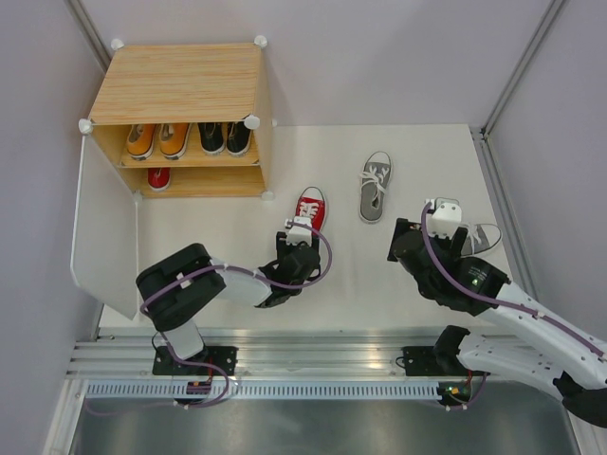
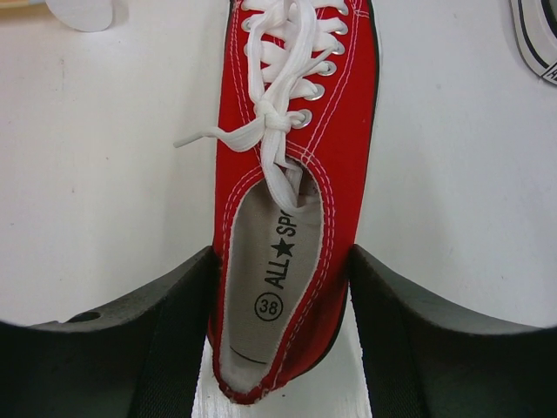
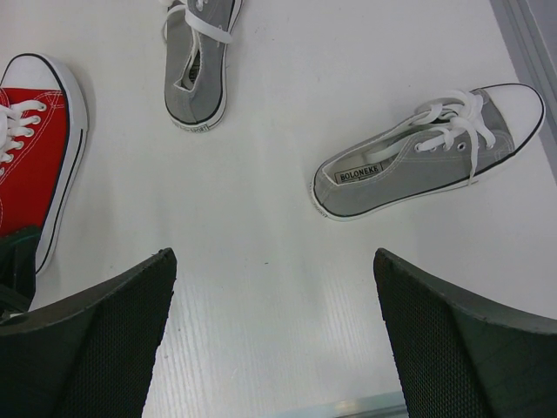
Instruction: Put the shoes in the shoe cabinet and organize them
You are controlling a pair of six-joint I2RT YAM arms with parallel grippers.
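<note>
REMOTE SHOE SORT: My left end effector (image 2: 280, 252) straddles the heel of a red shoe (image 2: 348, 131), which lies sole-down on the bench (image 1: 218, 227) a little way out from the open front of the shoe cabinet (image 1: 180, 81). Its fingers sit against both sides of the canvas collar, though I cannot tell whether they truly grip. The sneaker looks light and its upper soft enough to cave, so I judge the firmer heel, low by the rubber sole, the place to pinch. My right end effector (image 3: 271, 257) hangs wide open and empty, farther from the cabinet, near a grey shoe (image 3: 409, 170).
</note>
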